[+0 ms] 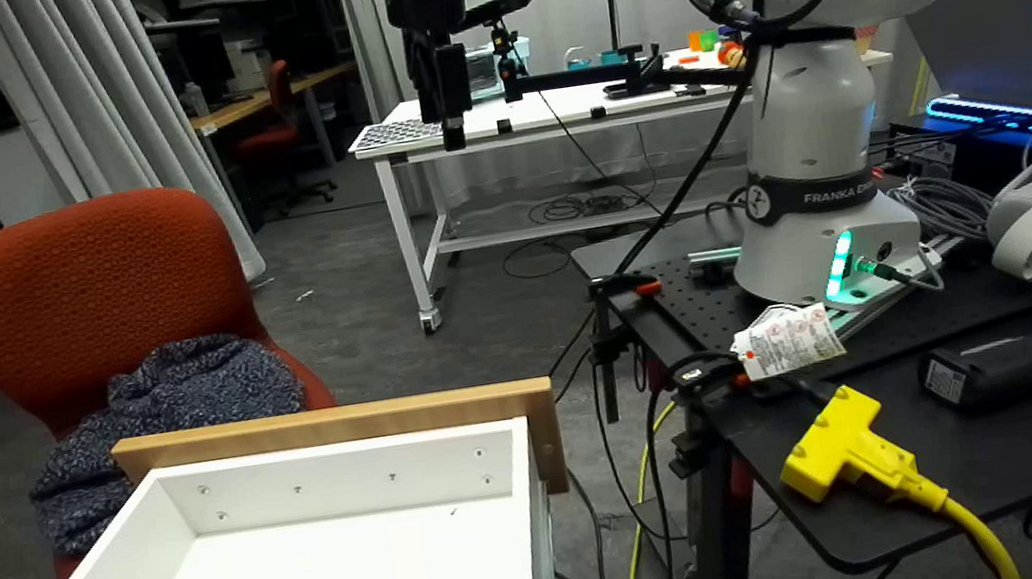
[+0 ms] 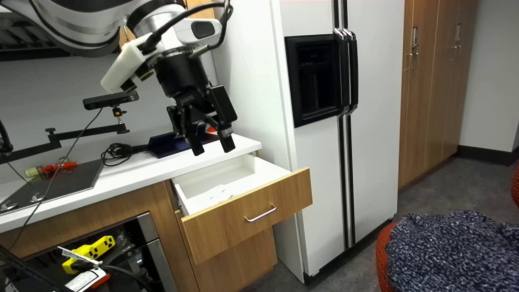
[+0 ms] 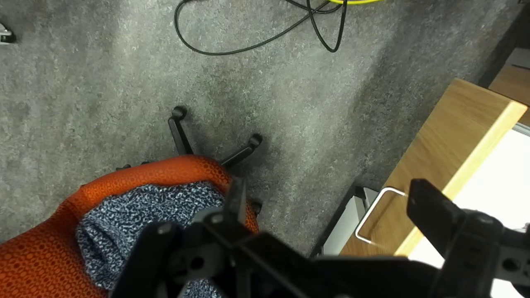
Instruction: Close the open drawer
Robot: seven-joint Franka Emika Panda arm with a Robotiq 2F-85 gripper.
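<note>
The drawer stands pulled out, with its tan wooden front [image 1: 333,424] and white inside showing in an exterior view. In an exterior view its wooden front [image 2: 227,229] and silver handle [image 2: 260,215] face forward below the white counter. In the wrist view the drawer front [image 3: 455,128] and handle [image 3: 368,217] lie at the lower right. My gripper [image 2: 213,147] is open and empty, in the air above the drawer. In the wrist view its fingers [image 3: 327,196] are spread wide, the right one overlapping the drawer's top edge. The gripper [image 1: 454,135] appears end-on in an exterior view.
An orange chair [image 1: 92,288] with a dark knitted garment [image 1: 206,383] stands in front of the drawer. A white fridge [image 2: 377,101] stands beside it. A white counter [image 2: 134,178] lies above it. The black robot table [image 1: 900,437] carries a yellow power plug [image 1: 841,446].
</note>
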